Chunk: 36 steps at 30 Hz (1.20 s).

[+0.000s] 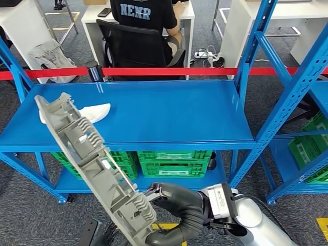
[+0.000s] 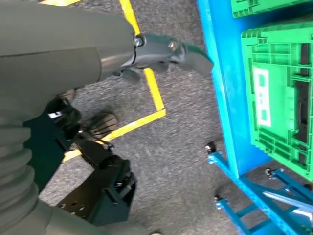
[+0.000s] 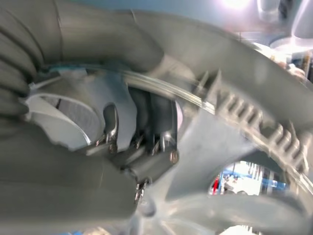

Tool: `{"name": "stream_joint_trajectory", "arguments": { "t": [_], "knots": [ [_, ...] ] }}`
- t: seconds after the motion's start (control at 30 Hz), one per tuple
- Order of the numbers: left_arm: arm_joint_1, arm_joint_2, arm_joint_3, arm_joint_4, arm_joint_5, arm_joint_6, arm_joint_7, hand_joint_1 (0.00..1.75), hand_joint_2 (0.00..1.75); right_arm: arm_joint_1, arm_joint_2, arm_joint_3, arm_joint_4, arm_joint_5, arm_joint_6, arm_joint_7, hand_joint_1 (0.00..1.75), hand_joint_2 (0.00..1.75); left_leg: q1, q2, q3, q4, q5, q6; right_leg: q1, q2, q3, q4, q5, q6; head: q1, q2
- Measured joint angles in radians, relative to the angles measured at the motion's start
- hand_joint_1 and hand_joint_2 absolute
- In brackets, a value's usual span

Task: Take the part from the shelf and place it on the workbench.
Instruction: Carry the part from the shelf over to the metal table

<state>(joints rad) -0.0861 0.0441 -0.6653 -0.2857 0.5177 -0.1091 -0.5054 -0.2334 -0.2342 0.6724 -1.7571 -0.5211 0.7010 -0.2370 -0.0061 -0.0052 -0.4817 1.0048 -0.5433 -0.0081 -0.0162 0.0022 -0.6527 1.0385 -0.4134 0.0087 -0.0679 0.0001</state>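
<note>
Right hand (image 1: 170, 212) grips the part (image 1: 90, 164) by its low end at 6 o'clock, long end cantilevered toward 10 over the shelf (image 1: 162, 113), so it could twist loose or clip the shelf edge; left hand (image 2: 162, 51) hangs empty, fingers apart.

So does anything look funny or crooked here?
Yes. The long grey part is tilted steeply, held at its lower end by the right hand, with its top end leaning over the blue shelf. A white piece lies on the shelf behind it. Nothing looks spilled or broken.
</note>
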Motion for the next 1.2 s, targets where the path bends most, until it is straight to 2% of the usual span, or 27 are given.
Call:
{"name": "stream_joint_trajectory", "arguments": {
  "t": [0.07,0.1,0.13,0.2,0.23,0.27,0.3,0.33,0.4,0.43,0.47,0.53,0.57,0.6,0.63,0.7,0.73,0.77,0.8,0.87,0.93,0.97,1.03,1.07,1.1,1.13,1.2],
  "knots": [
    [0.001,0.0,0.0,0.0,0.002,0.0,-0.001,0.0,1.75,0.001,0.0,-0.003,0.0,0.002,-0.01,-0.001,1.75,1.75,0.003,0.004,-0.014,-0.007,0.018,0.017,-0.001,0.001,-0.01,0.006,-0.009,0.01,0.001,0.0],
    [0.001,0.0,0.0,0.001,0.003,0.001,-0.002,0.0,1.75,0.001,0.0,-0.004,0.001,0.002,-0.012,-0.002,1.75,1.75,0.005,0.006,-0.025,-0.011,0.03,0.025,-0.001,0.001,-0.022,0.031,-0.04,0.014,0.002,0.0],
    [0.001,0.0,0.0,0.001,0.003,0.001,-0.002,0.0,1.75,0.002,0.0,-0.005,0.001,0.001,-0.014,-0.002,1.75,1.75,0.006,0.008,-0.037,-0.012,0.042,0.031,-0.002,0.001,-0.038,0.077,-0.087,0.016,0.003,0.0],
    [0.002,0.0,0.0,0.001,0.003,0.001,-0.002,0.0,1.75,0.003,0.0,-0.005,0.002,0.001,-0.015,-0.002,1.75,1.75,0.005,0.01,-0.065,-0.009,0.062,0.036,-0.001,0.001,-0.071,0.204,-0.177,0.021,0.005,0.0],
    [0.002,0.0,0.0,0.001,0.003,0.001,-0.002,0.0,1.75,0.004,0.0,-0.005,0.003,0.001,-0.015,-0.002,1.75,1.75,0.004,0.011,-0.079,-0.006,0.071,0.037,-0.001,0.001,-0.077,0.253,-0.194,0.022,0.005,0.0],
    [0.003,0.0,0.0,0.001,0.003,0.001,-0.002,0.0,1.75,0.005,0.0,-0.005,0.004,0.001,-0.015,-0.002,1.75,1.75,0.004,0.011,-0.093,-0.002,0.08,0.036,-0.001,0.001,-0.068,0.271,-0.188,0.023,0.005,0.0],
    [0.003,0.0,0.0,0.001,0.003,0.001,-0.002,0.0,1.75,0.005,0.0,-0.005,0.005,0.001,-0.015,-0.002,1.75,1.75,0.004,0.011,-0.107,0.002,0.087,0.034,-0.001,0.001,-0.04,0.252,-0.166,0.023,0.005,0.0],
    [0.003,-0.001,0.0,0.001,0.003,0.001,-0.002,0.0,1.75,0.005,0.0,-0.005,0.005,0.001,-0.015,-0.002,1.75,1.75,0.005,0.011,-0.12,0.008,0.093,0.031,-0.001,0.001,0.005,0.199,-0.141,0.022,0.005,0.0],
    [0.003,-0.001,0.0,0.001,0.003,0.001,-0.002,0.0,1.75,0.004,0.0,-0.006,0.005,0.001,-0.015,-0.002,1.75,1.75,0.004,0.011,-0.14,0.021,0.103,0.023,0.002,0.001,0.101,0.064,-0.127,0.014,0.005,0.0],
    [0.003,-0.001,0.0,0.001,0.003,0.001,-0.002,0.0,1.75,0.003,0.0,-0.006,0.006,0.001,-0.015,-0.003,1.75,1.75,0.003,0.01,-0.145,0.026,0.108,0.017,0.004,0.001,0.129,0.018,-0.133,0.009,0.004,0.0],
    [0.003,-0.001,0.0,0.001,0.003,0.001,-0.002,0.0,1.75,0.002,0.0,-0.006,0.006,0.001,-0.015,-0.003,1.75,1.75,0.002,0.01,-0.148,0.028,0.113,0.011,0.006,0.001,0.138,-0.002,-0.14,0.002,0.004,0.0],
    [0.004,-0.001,0.0,0.001,0.004,0.001,-0.002,0.0,1.75,0.001,0.0,-0.006,0.008,0.0,-0.015,-0.003,1.75,1.75,0.003,0.009,-0.151,0.027,0.123,-0.003,0.007,0.001,0.13,-0.007,-0.129,-0.012,0.004,0.0],
    [0.004,-0.001,0.0,0.001,0.004,0.001,-0.002,0.0,1.75,-0.001,0.0,-0.006,0.01,0.0,-0.015,-0.003,1.75,1.75,0.005,0.008,-0.156,0.033,0.115,-0.01,0.006,-0.001,0.124,-0.008,-0.121,-0.02,0.004,0.0],
    [0.005,0.0,0.0,0.001,0.004,0.001,-0.002,0.0,1.75,-0.003,0.0,-0.007,0.011,-0.001,-0.015,-0.004,1.75,1.75,0.007,0.008,-0.165,0.052,0.091,-0.016,0.005,-0.002,0.116,-0.009,-0.111,-0.027,0.003,0.0],
    [0.005,0.0,0.0,0.001,0.004,0.001,-0.001,0.0,1.75,-0.005,0.0,-0.007,0.013,-0.002,-0.015,-0.005,1.75,1.75,0.009,0.007,-0.181,0.091,0.051,-0.023,0.003,-0.003,0.105,-0.011,-0.1,-0.032,0.003,0.0],
    [0.005,0.0,0.0,0.001,0.005,0.001,0.0,0.0,1.75,-0.007,0.0,-0.007,0.018,-0.004,-0.017,-0.008,1.75,1.75,0.012,0.007,-0.219,0.213,-0.04,-0.032,0.003,-0.004,0.079,-0.009,-0.079,-0.035,0.003,0.0],
    [0.005,0.0,0.0,0.001,0.005,0.001,0.001,0.0,1.75,-0.007,0.0,-0.006,0.021,-0.005,-0.018,-0.01,1.75,1.75,0.013,0.007,-0.231,0.27,-0.063,-0.035,0.004,-0.004,0.064,-0.008,-0.068,-0.034,0.003,0.0],
    [0.005,0.0,0.0,0.001,0.005,0.001,0.003,0.0,1.75,-0.007,0.0,-0.006,0.025,-0.006,-0.02,-0.011,1.75,1.75,0.013,0.007,-0.229,0.301,-0.064,-0.036,0.004,-0.004,0.049,-0.007,-0.058,-0.032,0.003,0.0],
    [0.005,0.0,0.0,0.001,0.005,0.001,0.004,0.0,1.75,-0.007,0.0,-0.006,0.027,-0.006,-0.021,-0.011,1.75,1.75,0.013,0.007,-0.211,0.3,-0.046,-0.036,0.004,-0.004,0.035,-0.006,-0.048,-0.031,0.003,0.0],
    [0.004,0.0,0.0,0.001,0.006,0.001,0.006,0.0,1.75,-0.007,0.0,-0.006,0.032,-0.006,-0.024,-0.011,1.75,1.75,0.014,0.007,-0.12,0.196,0.002,-0.03,0.004,-0.003,0.01,-0.004,-0.028,-0.025,0.003,0.0],
    [0.001,0.0,0.0,0.0,0.006,0.001,0.006,0.0,1.75,-0.008,0.0,-0.007,0.034,-0.006,-0.029,-0.012,1.75,1.75,0.009,0.004,-0.022,0.052,0.003,-0.018,0.005,-0.003,-0.003,-0.004,-0.009,-0.015,0.003,0.0],
    [-0.001,0.0,0.0,0.0,0.006,0.001,0.006,0.0,1.75,-0.009,0.0,-0.007,0.035,-0.006,-0.032,-0.012,1.75,1.75,0.006,0.002,0.002,0.011,-0.006,-0.011,0.005,-0.004,-0.005,-0.007,0.0,-0.009,0.003,0.0],
    [-0.001,0.0,0.0,0.0,0.007,0.001,0.008,0.0,1.75,-0.009,0.0,-0.007,0.035,-0.006,-0.036,-0.013,1.75,1.75,0.001,0.001,-0.001,-0.008,0.001,0.006,0.002,-0.004,-0.006,-0.014,0.019,0.005,0.002,0.0],
    [0.0,0.001,0.0,0.0,0.007,0.001,0.008,0.0,1.75,-0.009,0.0,-0.007,0.036,-0.006,-0.038,-0.013,1.75,1.75,0.002,0.002,-0.006,-0.011,0.011,0.015,0.001,-0.003,-0.009,-0.013,0.017,0.011,0.001,0.0],
    [0.001,0.001,0.0,0.001,0.007,0.001,0.009,0.0,1.75,-0.008,0.0,-0.007,0.036,-0.006,-0.041,-0.012,1.75,1.75,0.002,0.004,-0.015,-0.014,0.023,0.024,-0.001,-0.003,-0.016,0.0,-0.003,0.016,0.002,0.0],
    [0.001,0.001,0.0,0.001,0.006,0.001,0.009,0.0,1.75,-0.007,0.0,-0.007,0.036,-0.005,-0.045,-0.011,1.75,1.75,0.004,0.006,-0.026,-0.016,0.035,0.032,-0.001,-0.002,-0.027,0.034,-0.044,0.02,0.002,0.0],
    [0.0,0.001,0.0,0.001,0.006,0.001,0.009,0.0,1.75,-0.006,0.0,-0.007,0.036,-0.005,-0.05,-0.007,1.75,1.75,0.002,0.008,-0.056,-0.015,0.059,0.041,-0.001,-0.002,-0.057,0.151,-0.151,0.025,0.003,0.0]
  ]
}}
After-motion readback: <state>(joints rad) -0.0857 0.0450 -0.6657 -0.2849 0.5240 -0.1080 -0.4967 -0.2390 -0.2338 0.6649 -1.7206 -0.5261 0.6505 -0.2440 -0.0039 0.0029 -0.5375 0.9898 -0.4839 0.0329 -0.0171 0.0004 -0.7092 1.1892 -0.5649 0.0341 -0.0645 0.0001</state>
